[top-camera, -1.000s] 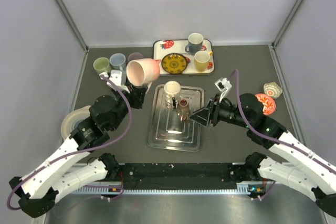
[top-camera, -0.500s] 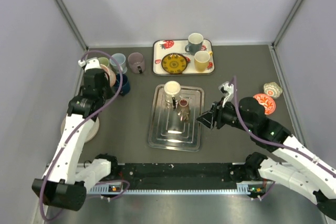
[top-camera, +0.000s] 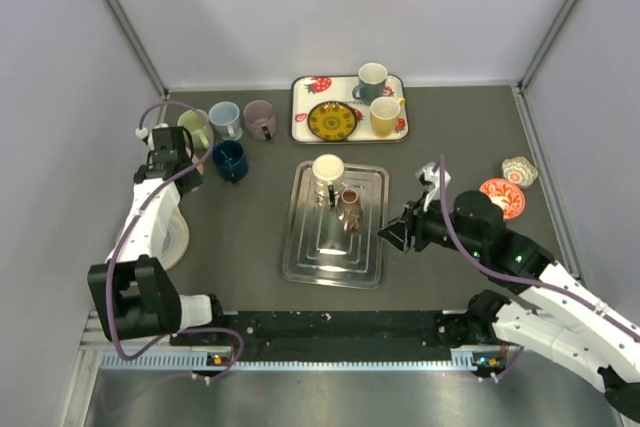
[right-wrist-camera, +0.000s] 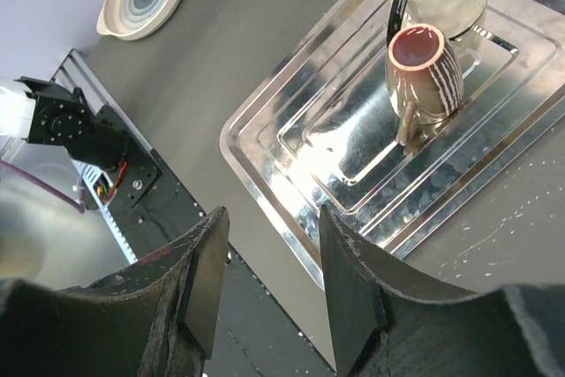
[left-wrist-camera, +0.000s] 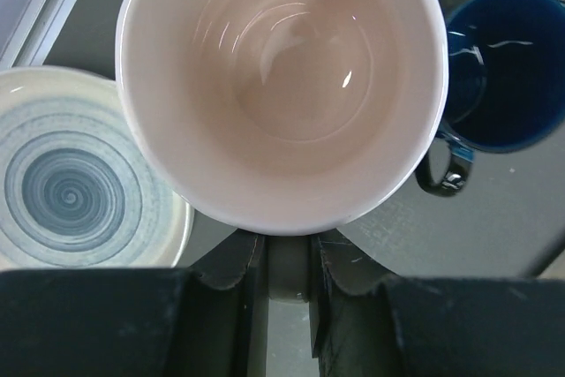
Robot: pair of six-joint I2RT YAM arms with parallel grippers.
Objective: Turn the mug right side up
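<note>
The pink mug (left-wrist-camera: 281, 86) is now mouth up, just beside the blue mug (left-wrist-camera: 494, 68). The left end effector (left-wrist-camera: 287, 258) is still clenched on it, so putting it down and letting go is left. A second ago it was tipped sideways on the blue mug's other side.

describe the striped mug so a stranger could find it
Find the steel tray in the middle of the table, holding two mugs. The striped mug sits beside the cream mug, on the side nearer the arms. It alone is brown with pale stripes and a reddish inside.
</note>
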